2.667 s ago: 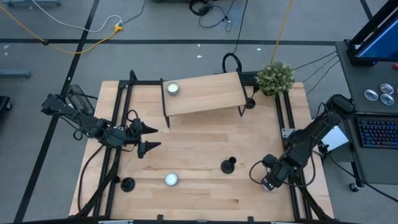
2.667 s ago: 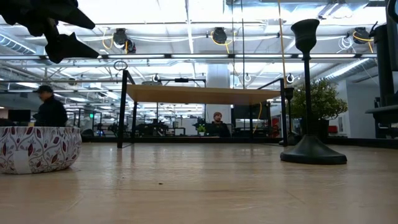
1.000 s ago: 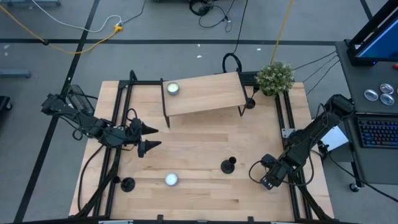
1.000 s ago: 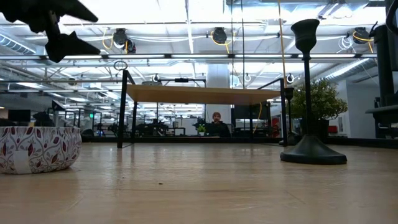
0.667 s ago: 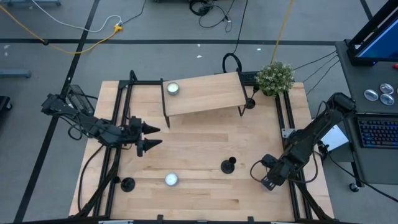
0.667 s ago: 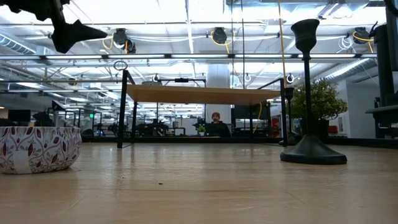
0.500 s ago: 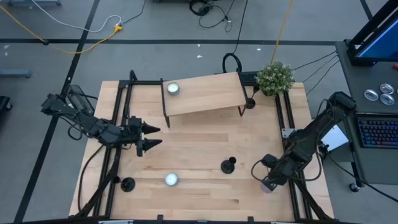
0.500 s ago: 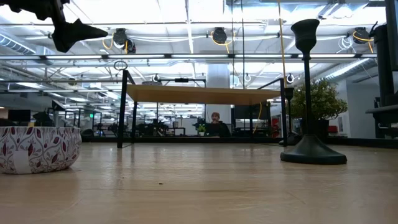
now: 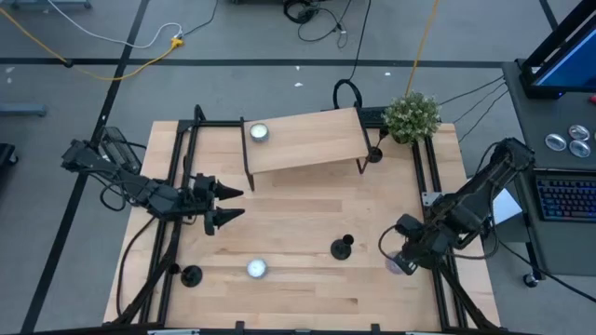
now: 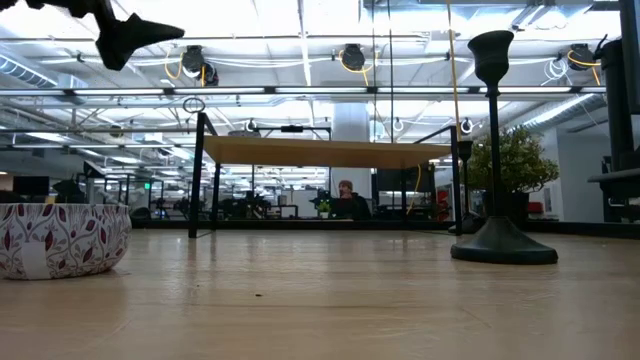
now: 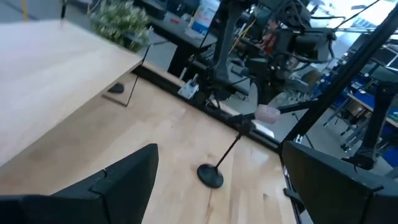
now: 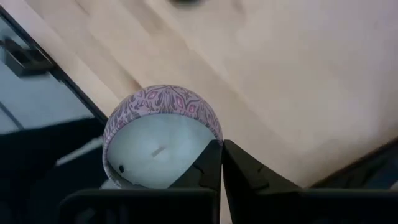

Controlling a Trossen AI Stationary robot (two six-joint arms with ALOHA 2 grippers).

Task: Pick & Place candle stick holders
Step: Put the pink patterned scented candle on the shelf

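High view | right pincer (image 9: pixel 399 264) clenched on patterned candle's (image 12: pixel 158 140) rim, now lifted inward | left pincer (image 9: pixel 222 205) released

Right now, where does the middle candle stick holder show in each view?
High view: candle stick holder, mid-table, nearer right arm.
Low view: right side.
Left wrist view: lower middle.
Right wrist view: not identifiable; patterned bowl shows.
Shared landmark: potted plant, absent from right wrist.

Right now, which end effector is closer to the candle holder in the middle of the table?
Right. The right end effector sits just beside the holder, toward the table's right edge; the left end effector is farther off, toward the left.
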